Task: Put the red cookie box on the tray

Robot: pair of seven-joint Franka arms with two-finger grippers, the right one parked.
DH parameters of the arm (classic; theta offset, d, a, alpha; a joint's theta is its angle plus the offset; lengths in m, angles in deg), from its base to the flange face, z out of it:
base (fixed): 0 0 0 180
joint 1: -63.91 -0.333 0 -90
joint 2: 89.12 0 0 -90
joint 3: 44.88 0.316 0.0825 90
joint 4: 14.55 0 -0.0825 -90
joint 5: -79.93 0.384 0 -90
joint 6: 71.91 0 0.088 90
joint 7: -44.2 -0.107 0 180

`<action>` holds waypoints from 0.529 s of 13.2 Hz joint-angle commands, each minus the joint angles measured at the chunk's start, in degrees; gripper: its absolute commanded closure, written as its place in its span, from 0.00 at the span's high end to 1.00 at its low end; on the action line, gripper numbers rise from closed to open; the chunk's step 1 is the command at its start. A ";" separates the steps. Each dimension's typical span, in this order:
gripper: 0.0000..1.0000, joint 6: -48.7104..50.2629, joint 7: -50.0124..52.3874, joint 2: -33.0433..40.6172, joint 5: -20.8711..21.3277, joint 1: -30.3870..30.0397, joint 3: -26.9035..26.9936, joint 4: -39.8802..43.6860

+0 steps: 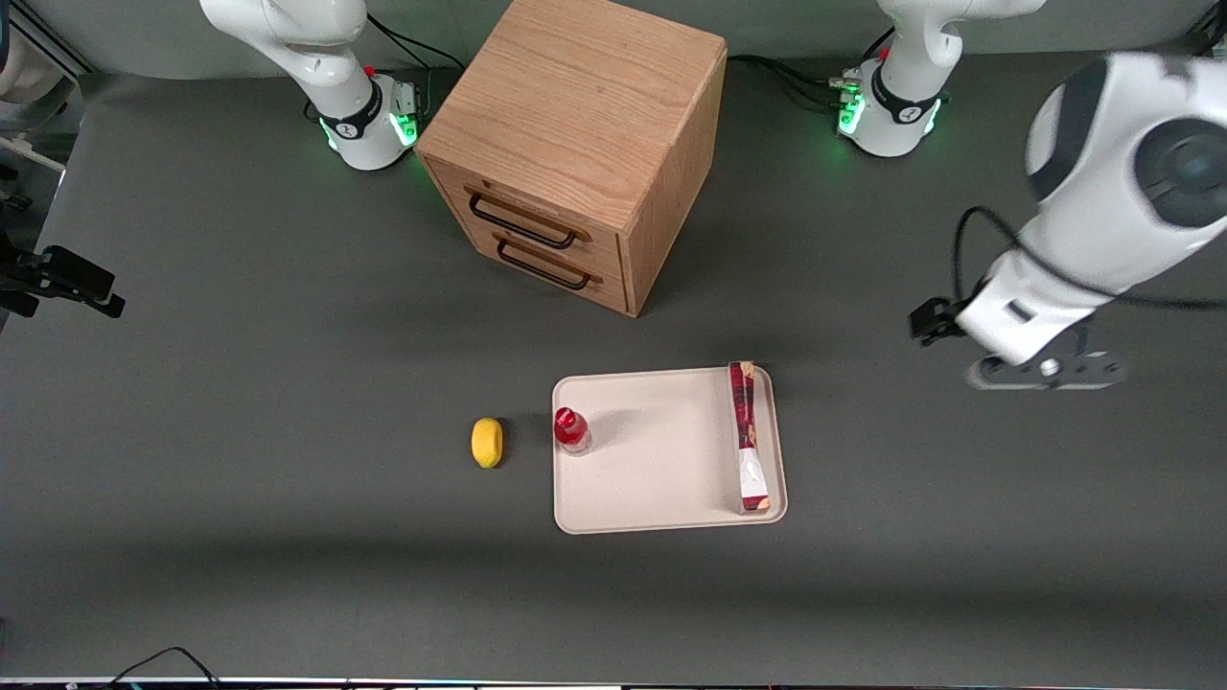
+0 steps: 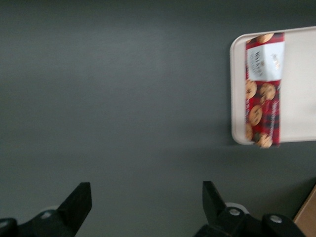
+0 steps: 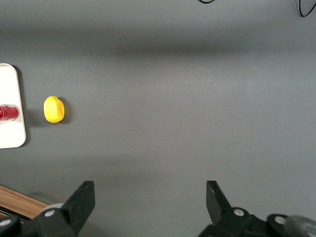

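Red cookie box [image 1: 749,437] flat on tray [image 1: 661,455], along rim edge toward working arm's end. Gripper [image 2: 147,207] over bare table [image 1: 959,537], well apart from tray, fingers [image 2: 79,200] spread wide, holding nothing. Bottle [image 1: 571,429] at tray's parked-arm edge.

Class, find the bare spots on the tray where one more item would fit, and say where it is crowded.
The tray is bare between the red-capped bottle and the red cookie box. It is crowded along the bottle's edge and the box's edge. The gripper, jaws open, hangs over bare table toward the working arm's end.
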State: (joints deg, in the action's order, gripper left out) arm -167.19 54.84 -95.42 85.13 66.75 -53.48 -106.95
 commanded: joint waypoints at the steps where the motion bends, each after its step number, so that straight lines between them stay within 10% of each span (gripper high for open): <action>1: 1.00 -0.42 -7.10 7.94 -3.95 0.59 6.73 -7.86; 7: 1.00 -3.24 -9.23 9.29 -2.48 0.59 8.34 -9.56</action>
State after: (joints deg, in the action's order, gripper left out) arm -168.83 46.65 -86.48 82.15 66.78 -45.25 -116.02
